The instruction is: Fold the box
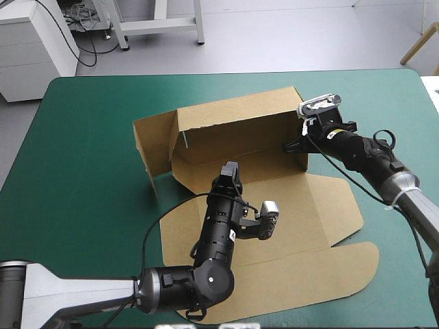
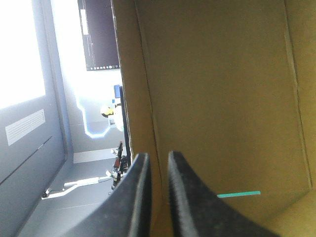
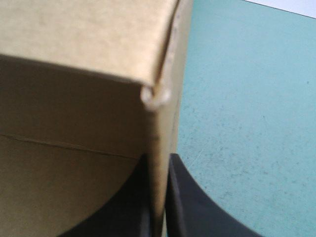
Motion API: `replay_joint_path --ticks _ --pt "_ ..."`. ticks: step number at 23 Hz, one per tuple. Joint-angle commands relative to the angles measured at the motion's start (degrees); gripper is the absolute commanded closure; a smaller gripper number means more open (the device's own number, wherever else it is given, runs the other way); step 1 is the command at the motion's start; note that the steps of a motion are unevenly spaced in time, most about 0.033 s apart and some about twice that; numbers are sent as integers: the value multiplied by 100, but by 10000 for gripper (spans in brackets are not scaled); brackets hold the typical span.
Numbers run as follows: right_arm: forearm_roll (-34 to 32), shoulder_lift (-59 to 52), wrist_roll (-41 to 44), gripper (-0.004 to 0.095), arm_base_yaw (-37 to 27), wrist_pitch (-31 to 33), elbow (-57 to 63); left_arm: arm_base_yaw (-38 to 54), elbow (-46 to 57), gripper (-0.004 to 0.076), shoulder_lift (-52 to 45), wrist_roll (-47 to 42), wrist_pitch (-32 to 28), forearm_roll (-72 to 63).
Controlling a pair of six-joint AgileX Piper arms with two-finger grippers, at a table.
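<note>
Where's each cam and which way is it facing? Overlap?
High: above and behind, looking down on the table and box; left arm and right arm show.
Left wrist: along the left gripper, all but shut beside a box wall; room beyond.
Right wrist: along the right gripper, shut on a box edge; table beside.
All share the box.

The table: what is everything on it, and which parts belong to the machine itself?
box: one, brown, in the middle of the table; its far and side walls stand up, and its big flap lies flat toward the near edge.
table cover: one, teal-green, under everything.
left gripper: one, black fingers, at the box's middle, all but shut with nothing between them.
right gripper: one, black fingers, at the box's right end, shut on the upright wall there.
</note>
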Motion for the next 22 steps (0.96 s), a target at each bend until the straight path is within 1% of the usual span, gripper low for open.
replay_joint_path --ticks 1,2,3,4,5,6,7,8,10,12,13,15,17,20,22 --pt "-40 -205 58 926 -35 -299 -244 30 -328 724 -195 288 297 242" --pt "-85 -205 58 926 -35 -299 -244 76 -448 724 -195 493 248 -46" --pt "-141 -205 58 926 -35 -325 -244 293 -883 724 -195 1111 -24 -919" --pt "-156 -205 58 926 -35 -356 -244 418 -1094 724 -195 1448 -203 -1417" --pt "-158 -205 58 926 -35 -385 -244 776 -1696 724 -195 2422 -479 -2533" --pt "-158 -205 58 926 -35 -395 -244 990 -1954 724 -195 2780 -550 -3014" --pt "-168 -205 58 926 -35 -395 -244 1484 -2618 724 -195 3584 -584 -4231" --pt "-185 -205 58 926 -35 -412 -244 1703 -2949 724 -195 3811 -573 -4670" --pt "-203 -205 58 926 -35 -467 -244 2297 -3561 724 -195 4121 -445 -5620" --pt "-203 -205 58 926 -35 -439 -269 3214 -4299 724 -195 4436 -26 -6826" --pt "-203 -205 58 926 -35 -413 -269 3949 -4667 724 -195 4762 245 -7614" --pt "-203 -205 58 926 -35 -307 -269 4924 -4960 724 -195 5195 403 -8771" --pt "-203 -205 58 926 -35 -166 -269 6207 -4986 724 -232 5195 336 -9959" --pt "-203 -205 58 926 -35 -51 -269 7377 -4940 724 -243 5042 384 -11210" --pt "-203 -205 147 926 -35 21 -269 8042 -4823 724 -244 4899 422 -11779"
